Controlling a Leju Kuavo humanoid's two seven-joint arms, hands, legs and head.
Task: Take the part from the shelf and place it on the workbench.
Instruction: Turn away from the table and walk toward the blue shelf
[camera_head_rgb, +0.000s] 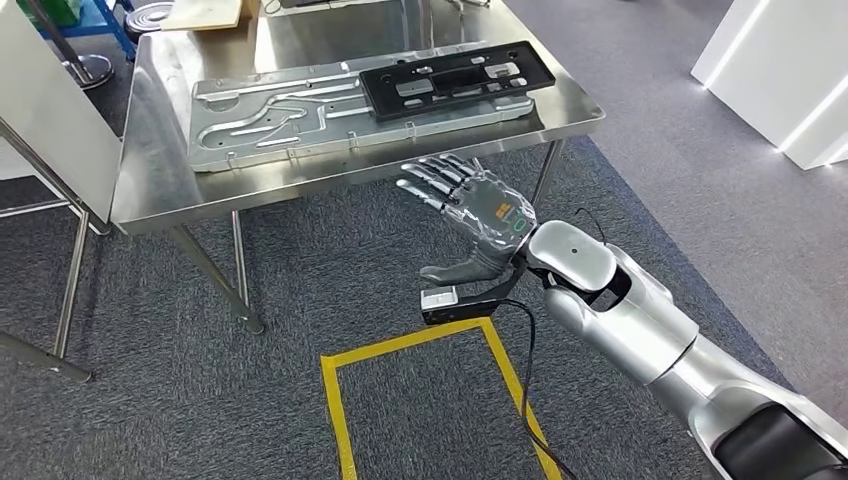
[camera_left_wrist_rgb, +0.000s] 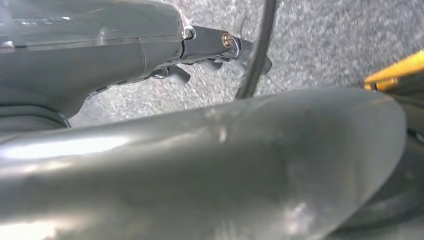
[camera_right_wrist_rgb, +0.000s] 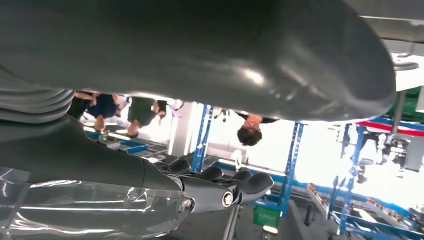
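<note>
Overhead, from the head view, a steel tabletop (camera_head_rgb: 160, 190) is seen at the far side of a grey carpeted floor (camera_head_rgb: 200, 400). Two flat pieces are laid on it. A large silver metal plate (camera_head_rgb: 270, 125) with winding grooves is spread across the middle, and a long black part (camera_head_rgb: 455, 78) with cut-out slots is set on the plate's far right portion, its right end reaching past the plate's edge toward the right side of the tabletop.

The right hand (camera_head_rgb: 475, 215) is held in the air just in front of the near edge of the tabletop, below the black part and apart from it. Its fingers (camera_head_rgb: 430, 180) are spread wide and pointed toward the left, and nothing is held in them. The silver right arm (camera_head_rgb: 640, 320) is extended from the lower right corner, with a black cable (camera_head_rgb: 527, 370) hanging from the wrist.

A rectangle of yellow tape (camera_head_rgb: 400, 345) is marked on the floor near the robot, directly beneath the wrist.

In the right wrist view, the dark fingers (camera_right_wrist_rgb: 250, 182) are seen extended and apart, with blue racks (camera_right_wrist_rgb: 290, 175) and several people (camera_right_wrist_rgb: 135, 112) blurred in the bright background.

In the left wrist view, part of the left hand (camera_left_wrist_rgb: 90, 55) is seen close up against the carpet; whether its fingers are wide or closed cannot be told.
</note>
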